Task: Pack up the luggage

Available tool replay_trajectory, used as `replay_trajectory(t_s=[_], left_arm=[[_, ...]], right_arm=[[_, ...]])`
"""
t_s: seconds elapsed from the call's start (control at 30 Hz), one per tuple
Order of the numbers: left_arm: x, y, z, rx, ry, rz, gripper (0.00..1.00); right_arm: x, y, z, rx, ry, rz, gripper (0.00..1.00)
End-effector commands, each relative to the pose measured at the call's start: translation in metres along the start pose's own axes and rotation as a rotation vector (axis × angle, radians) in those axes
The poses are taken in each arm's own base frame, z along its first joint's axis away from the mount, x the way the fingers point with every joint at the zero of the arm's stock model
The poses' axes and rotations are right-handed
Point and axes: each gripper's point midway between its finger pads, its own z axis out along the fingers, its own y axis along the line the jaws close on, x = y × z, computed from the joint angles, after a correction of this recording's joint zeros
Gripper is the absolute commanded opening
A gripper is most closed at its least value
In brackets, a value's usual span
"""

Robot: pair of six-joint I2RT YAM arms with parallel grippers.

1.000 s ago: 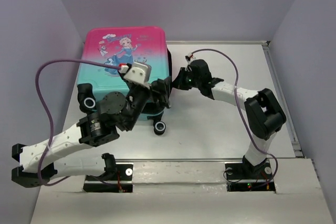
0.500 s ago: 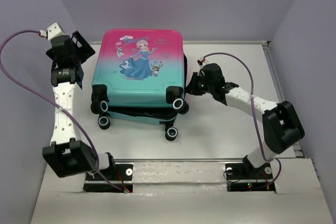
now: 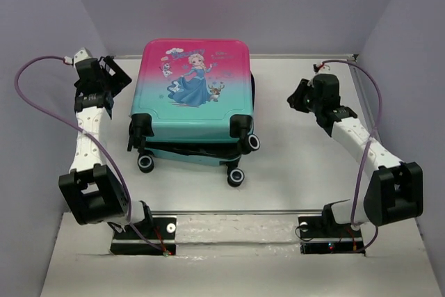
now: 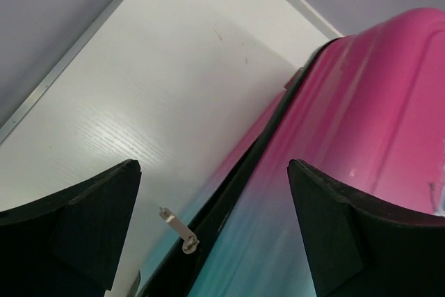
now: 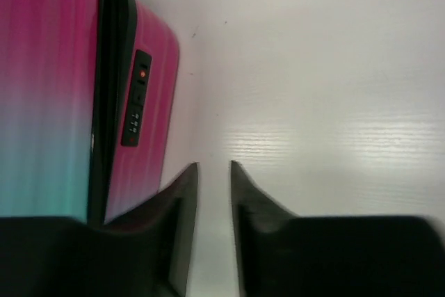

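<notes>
The luggage (image 3: 195,95) lies flat mid-table, princess print up, black wheels toward the near edge. Its lid sits slightly askew on the lower shell, with a dark seam along the sides. My left gripper (image 3: 113,78) is open and empty just left of the case's back left corner. In the left wrist view the open gripper (image 4: 212,166) frames the pink shell (image 4: 361,116) and a silver zipper pull (image 4: 177,231). My right gripper (image 3: 295,95) hangs right of the case, apart from it. In the right wrist view that gripper (image 5: 214,165) is almost closed and empty, beside the combination lock (image 5: 137,99).
Grey walls enclose the white table (image 3: 299,165) on three sides. A raised rim (image 3: 372,123) runs along the right edge. Both purple cables loop above the arms. Bare tabletop lies between the case and my right gripper.
My left arm swung off the case's front to the back left. My right arm pulled back to the right, away from the case. The case shifted slightly right.
</notes>
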Motion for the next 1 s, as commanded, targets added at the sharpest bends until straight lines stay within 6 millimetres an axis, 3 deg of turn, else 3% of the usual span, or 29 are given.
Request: replay_trajectory(t_s=[0.0,0.07,0.17,0.2,0.23,0.37,0.53,0.67,0.8,0.87,0.9,0.93,0.97], left_arm=[[0.000,0.037,0.018,-0.126,-0.050,-0.029,0.99],[0.007,0.058,0.025,-0.165,-0.048,-0.066,0.99],[0.023,0.075,0.038,-0.213,-0.001,-0.066,0.99],[0.036,0.081,0.048,-0.228,0.040,-0.062,0.99],[0.049,0.080,0.052,-0.210,0.081,-0.067,0.99],[0.096,0.077,0.070,-0.183,0.212,-0.041,0.99],[0.141,0.057,0.067,-0.155,0.326,0.047,0.99],[0.170,0.054,0.053,-0.104,0.410,0.048,0.99],[0.205,0.023,0.024,0.014,0.468,0.062,0.99],[0.230,-0.001,0.000,0.084,0.504,0.097,0.99],[0.236,-0.007,-0.009,0.110,0.512,0.093,0.99],[0.254,-0.020,-0.028,0.169,0.537,0.082,0.99],[0.261,-0.024,-0.036,0.187,0.548,0.070,0.99]], right_arm=[[-0.005,0.015,0.018,-0.044,0.043,-0.013,0.10],[0.002,0.019,0.033,-0.067,0.080,0.011,0.08],[0.002,0.040,0.044,-0.118,0.096,0.010,0.07],[0.012,0.044,0.053,-0.118,0.122,0.001,0.07],[0.011,0.061,0.055,-0.150,0.120,-0.029,0.07],[0.031,0.080,0.073,-0.165,0.172,-0.055,0.07],[0.046,0.096,0.096,-0.180,0.207,-0.078,0.07],[0.054,0.110,0.106,-0.213,0.232,-0.090,0.07],[0.048,0.123,0.116,-0.256,0.240,-0.115,0.07],[0.029,0.140,0.120,-0.310,0.214,-0.138,0.07],[0.037,0.144,0.126,-0.337,0.250,-0.144,0.07],[0.020,0.162,0.124,-0.399,0.230,-0.152,0.07],[0.015,0.166,0.129,-0.403,0.222,-0.156,0.07]])
